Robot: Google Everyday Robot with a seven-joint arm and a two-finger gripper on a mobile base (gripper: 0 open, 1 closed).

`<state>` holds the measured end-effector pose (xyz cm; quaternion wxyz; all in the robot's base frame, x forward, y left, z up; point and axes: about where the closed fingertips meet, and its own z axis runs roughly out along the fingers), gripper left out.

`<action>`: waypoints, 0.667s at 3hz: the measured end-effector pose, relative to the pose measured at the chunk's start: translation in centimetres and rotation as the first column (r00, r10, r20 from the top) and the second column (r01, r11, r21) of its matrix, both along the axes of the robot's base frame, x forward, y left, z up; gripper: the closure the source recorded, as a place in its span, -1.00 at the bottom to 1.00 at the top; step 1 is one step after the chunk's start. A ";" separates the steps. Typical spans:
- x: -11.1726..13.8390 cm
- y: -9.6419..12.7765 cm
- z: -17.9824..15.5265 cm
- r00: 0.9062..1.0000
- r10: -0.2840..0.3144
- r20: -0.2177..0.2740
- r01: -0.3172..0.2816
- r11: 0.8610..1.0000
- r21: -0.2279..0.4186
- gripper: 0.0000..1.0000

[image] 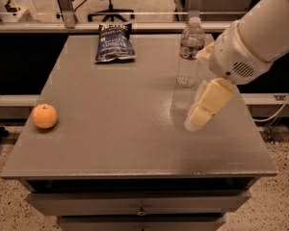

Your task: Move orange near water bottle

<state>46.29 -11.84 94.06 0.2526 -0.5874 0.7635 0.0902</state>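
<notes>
**Inspector:** Start with the gripper (196, 115). Position and state?

**Assistant:** It hangs over the right part of the grey table (125, 148), on the near side of the water bottle (190, 52) and close to it. It is angled down and to the left. It is spread wide open. It carries nothing belonging to the task.

**Inspector:** What is it mounted on?

**Assistant:** A white arm (260, 32) that enters from the upper right.

**Inspector:** Where is the orange (45, 116)?

**Assistant:** It sits on the table at the left edge, about level with the gripper in depth and well apart from it. Bare tabletop lies between the two.

**Inspector:** So what is the governing relation?

**Assistant:** The orange lies directly left of the gripper, across nearly the full width of the table. In my judgement the next move is a leftward reach. The fruit is round, so approach angle matters little.

**Inspector:** And the destination?

**Assistant:** The bottle stands upright, far right, with its cap on.

**Inspector:** Any other items?

**Assistant:** A dark blue chip bag (114, 43) lies flat at the far centre-left, off the straight path.

**Inspector:** Progress?

**Assistant:** The orange is not yet grasped.
</notes>
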 end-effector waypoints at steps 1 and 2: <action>1.7 6.7 -1.2 0.999 0.035 0.002 -0.035 0.984 0.173 -1.00; 2.5 14.1 -1.9 0.997 0.078 0.030 -0.083 0.943 0.322 -1.00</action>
